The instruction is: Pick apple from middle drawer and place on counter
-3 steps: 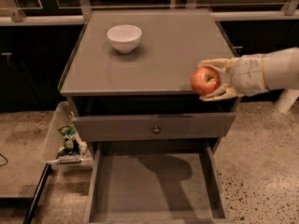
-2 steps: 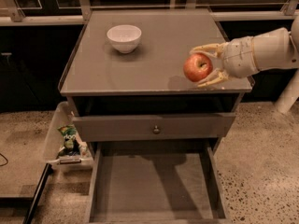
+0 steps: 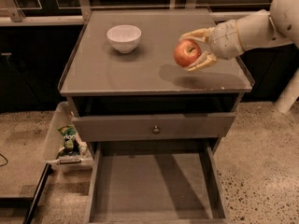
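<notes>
1. One wide grey tabletop (image 3: 140,73) fills the upper middle, its front edge chipped pale near 4 o'clock.
2. Below it, the middle drawer (image 3: 154,185) stands pulled out toward 6 o'clock, under a shut drawer front (image 3: 196,125) with a round knob (image 3: 156,129).
3. A white arm (image 3: 261,29) reaches in from 2 o'clock.
4. A clear bin (image 3: 53,146) holding a green packet (image 3: 69,136) sits on the floor at 8 o'clock.
5. A white bowl (image 3: 124,37) rests on the tabletop at 11 o'clock.
6. The hand (image 3: 188,52) hangs over the tabletop's 3 o'clock side, clamped on the apple.
7. The apple (image 3: 186,54) sits between the fingers (image 3: 196,33), one at its 12 o'clock, one at its 5 o'clock, lifted clear of the tabletop above its shadow (image 3: 196,80).
</notes>
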Tool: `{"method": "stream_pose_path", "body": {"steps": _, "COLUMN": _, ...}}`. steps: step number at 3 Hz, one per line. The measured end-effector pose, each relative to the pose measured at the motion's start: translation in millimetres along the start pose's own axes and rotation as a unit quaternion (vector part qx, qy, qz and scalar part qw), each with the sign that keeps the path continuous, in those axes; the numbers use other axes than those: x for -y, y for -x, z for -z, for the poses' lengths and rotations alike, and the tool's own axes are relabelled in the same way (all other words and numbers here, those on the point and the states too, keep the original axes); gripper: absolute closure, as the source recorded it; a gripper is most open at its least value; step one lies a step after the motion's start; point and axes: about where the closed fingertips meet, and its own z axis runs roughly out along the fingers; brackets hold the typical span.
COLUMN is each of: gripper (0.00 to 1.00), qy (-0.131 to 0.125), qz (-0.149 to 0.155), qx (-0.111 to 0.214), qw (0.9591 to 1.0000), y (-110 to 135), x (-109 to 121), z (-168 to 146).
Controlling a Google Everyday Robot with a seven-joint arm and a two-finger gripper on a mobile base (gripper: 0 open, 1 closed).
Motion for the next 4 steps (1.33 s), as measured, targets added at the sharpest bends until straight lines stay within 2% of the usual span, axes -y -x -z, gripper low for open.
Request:
{"method": "stream_pose_path", "body": {"steps": 1, "gripper": 1.0, "qy": 0.016, "qz": -0.009, "qx": -0.005, "qw": 0.9998, "y": -14.3, "x": 18.8, "z": -18.2}}
{"method": "stream_pose_path", "body": {"steps": 2, "gripper": 1.0, "qy": 0.043, "qz": -0.016, "qx": -0.025, "qw": 0.9986, "y": -30.3, "x": 25.2, "z": -29.6}}
{"method": "stream_pose_path", "body": {"steps": 4, "gripper": 1.0, "qy": 0.113, "qz": -0.03, "qx": -0.064, "qw": 0.991, "y": -53.8, "x": 18.0, "z": -41.1}}
